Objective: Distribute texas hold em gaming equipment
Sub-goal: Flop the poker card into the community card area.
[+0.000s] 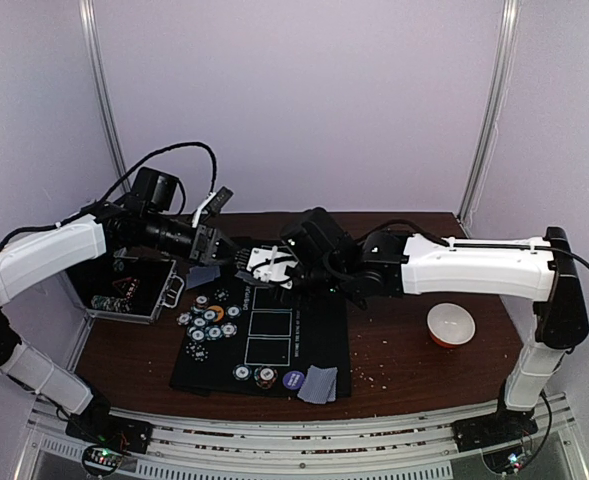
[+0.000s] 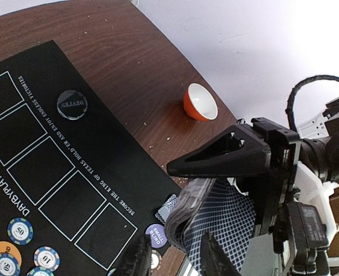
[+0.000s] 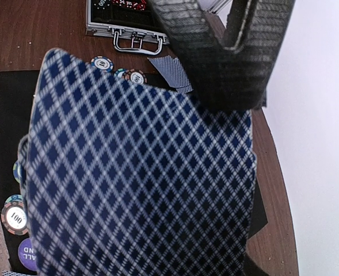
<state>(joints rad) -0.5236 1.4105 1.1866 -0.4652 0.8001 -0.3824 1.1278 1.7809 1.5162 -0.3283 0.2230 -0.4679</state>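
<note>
The right jaws are clamped on the deck (image 2: pixel 218 221) and hold it in the air above the far edge of the mat (image 1: pixel 319 340). In the right wrist view its blue diamond back fills most of the frame. The left fingers (image 3: pixel 183 52) come in from the opposite side and meet the deck's top edge. They narrow toward their tips there, but I cannot tell whether the left jaws pinch a card or stand slightly apart. Chips (image 1: pixel 209 320) lie in a cluster on the left part of the mat, with two more near its near edge. Just right of those two is the purple disc (image 1: pixel 293 379), and beside it some cards (image 1: pixel 319 383) lie at the mat's near right corner. A black-silver disc (image 2: pixel 72 104) lies on the mat toward its right end. Other cards (image 3: pixel 169 72) lie off the mat's far left corner, just beside the open case (image 1: pixel 124 290), which sits on the worktop (image 1: pixel 404 370) left of the mat with chips inside. The bowl (image 1: pixel 450 325) stands upright on the worktop, well apart to the right of the mat.
</note>
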